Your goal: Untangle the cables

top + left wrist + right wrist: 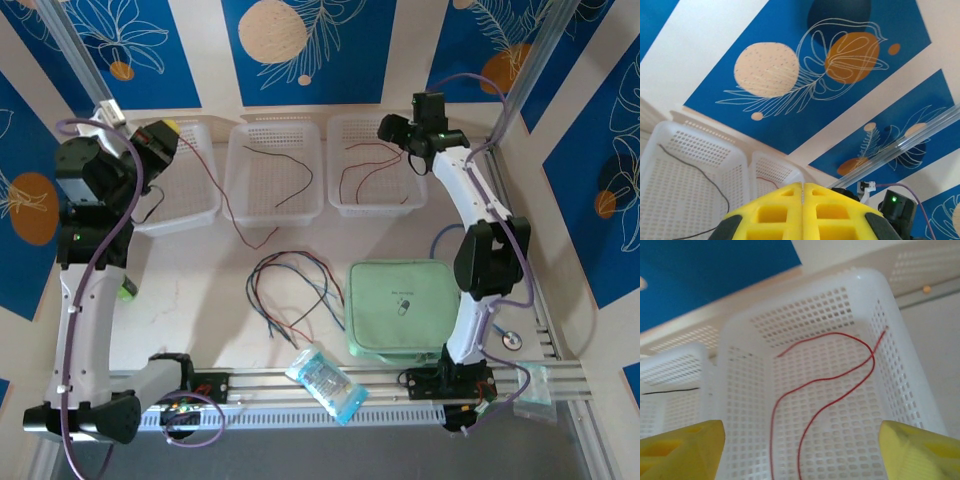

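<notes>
A tangle of thin red, black and blue-grey cables (pixel 290 290) loops on the table in front of the baskets. My left gripper (pixel 165 135) hangs over the left white basket (pixel 190 215), its yellow fingers (pixel 785 210) pressed together. A dark red cable (pixel 225 215) runs from its tips over the basket rim down to the table. My right gripper (pixel 400 130) is above the right basket (pixel 375 205), jaws wide apart (pixel 800 450). A red cable (pixel 840 372) lies loose on that basket's floor. The middle basket (pixel 275 210) holds a dark cable (pixel 290 165).
A mint-green zip pouch (pixel 400 305) lies right of the tangle. A clear packet with blue ends (pixel 325 380) sits at the near rail. A stethoscope disc (pixel 511 341) and a small bag (pixel 535 385) are beside the right arm's base.
</notes>
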